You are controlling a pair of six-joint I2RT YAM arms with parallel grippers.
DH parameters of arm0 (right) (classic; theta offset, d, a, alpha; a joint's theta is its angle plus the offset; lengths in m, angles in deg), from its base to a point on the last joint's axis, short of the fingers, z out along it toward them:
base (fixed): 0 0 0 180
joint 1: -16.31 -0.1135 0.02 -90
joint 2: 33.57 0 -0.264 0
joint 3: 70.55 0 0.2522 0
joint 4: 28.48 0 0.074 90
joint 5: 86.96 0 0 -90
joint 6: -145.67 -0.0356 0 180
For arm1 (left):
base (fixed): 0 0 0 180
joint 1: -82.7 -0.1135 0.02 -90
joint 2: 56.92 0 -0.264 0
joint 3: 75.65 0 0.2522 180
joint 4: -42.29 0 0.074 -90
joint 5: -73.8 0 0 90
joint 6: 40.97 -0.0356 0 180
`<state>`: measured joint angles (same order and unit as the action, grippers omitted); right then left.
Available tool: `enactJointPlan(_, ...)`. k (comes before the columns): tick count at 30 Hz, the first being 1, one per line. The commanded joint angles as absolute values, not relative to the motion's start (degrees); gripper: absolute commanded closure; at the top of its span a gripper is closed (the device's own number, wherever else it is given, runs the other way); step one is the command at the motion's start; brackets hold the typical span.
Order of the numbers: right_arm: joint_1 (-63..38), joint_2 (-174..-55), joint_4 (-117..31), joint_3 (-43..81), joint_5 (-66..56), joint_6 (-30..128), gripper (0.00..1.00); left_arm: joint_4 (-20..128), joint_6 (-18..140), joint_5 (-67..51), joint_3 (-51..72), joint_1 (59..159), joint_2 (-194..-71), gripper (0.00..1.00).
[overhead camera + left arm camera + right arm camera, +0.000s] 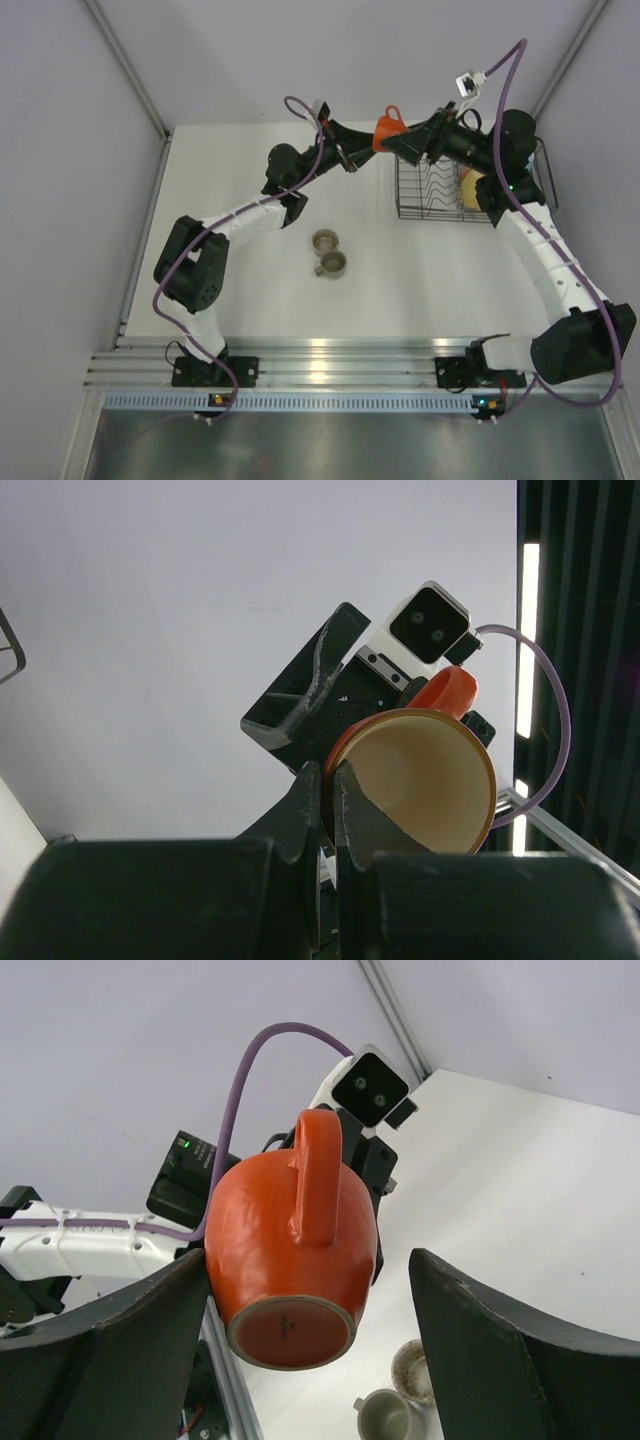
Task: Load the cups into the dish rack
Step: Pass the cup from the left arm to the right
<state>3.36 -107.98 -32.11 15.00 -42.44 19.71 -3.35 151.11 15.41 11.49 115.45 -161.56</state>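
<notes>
The left gripper (pixel 328 780) pinched the rim of the small orange mug (pixel 388 128), holding it aloft beside the dish rack (pixel 420 200), apparently for a handover. The right gripper (pixel 310 1280) bracketed it, fingers wide apart, gripping nothing. Two grey-olive cups (pixel 325 240) sat on the table (pixel 450 290).

Top view: fixed, high overhead, looking steeply down. The orange cup (pixel 388 128) appears small and distant in the upper middle of the frame.

Left wrist view: close against the orange cup's (pixel 420 780) open mouth, facing past it to the right wrist camera (pixel 430 625).

Right wrist view: close on the orange cup's (pixel 295 1245) base and handle, facing back at the left wrist camera (pixel 368 1088).

Two grey cups (pixel 413 1370) beneath the orange cup appear here and in the top view (pixel 326 240).
</notes>
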Motion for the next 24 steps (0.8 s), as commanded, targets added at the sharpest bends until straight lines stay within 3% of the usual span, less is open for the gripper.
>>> enactJointPlan(1,3.74,-106.87,-28.09,18.45,-41.43,18.85,0.21,-10.93,151.69,15.17,11.67,116.01,-160.10,1.00)
enactJointPlan(5,3.74,-106.78,-26.78,18.18,-41.78,17.97,0.32,-10.84,151.69,15.17,11.50,116.01,-160.19,1.00)
enactJointPlan(6,3.82,-106.87,-26.51,18.36,-42.05,17.88,0.40,-10.92,151.69,15.09,11.50,116.10,-160.19,1.00)
enactJointPlan(11,3.74,-107.75,-25.63,18.62,-44.42,17.18,0.61,-11.01,151.69,14.82,12.46,116.28,-160.72,1.00)
enactJointPlan(14,3.74,-107.75,-25.63,17.92,-45.21,17.26,0.80,-10.93,151.69,15.09,13.25,116.19,-161.16,1.00)
enactJointPlan(15,3.74,-107.66,-25.63,17.66,-45.13,17.35,0.94,-10.93,151.69,15.09,13.34,116.19,-161.42,1.00)
enactJointPlan(16,3.74,-107.49,-25.63,17.31,-44.95,17.35,0.99,-10.93,151.69,15.00,13.43,116.19,-161.51,1.00)
enactJointPlan(21,3.74,-107.13,-25.81,15.29,-42.93,18.14,1.00,-10.84,151.86,15.44,13.96,116.19,-161.86,1.00)
enactJointPlan(24,3.82,-107.31,-25.46,14.84,-42.31,18.23,1.00,-10.93,151.95,15.44,13.78,116.19,-161.51,0.86)
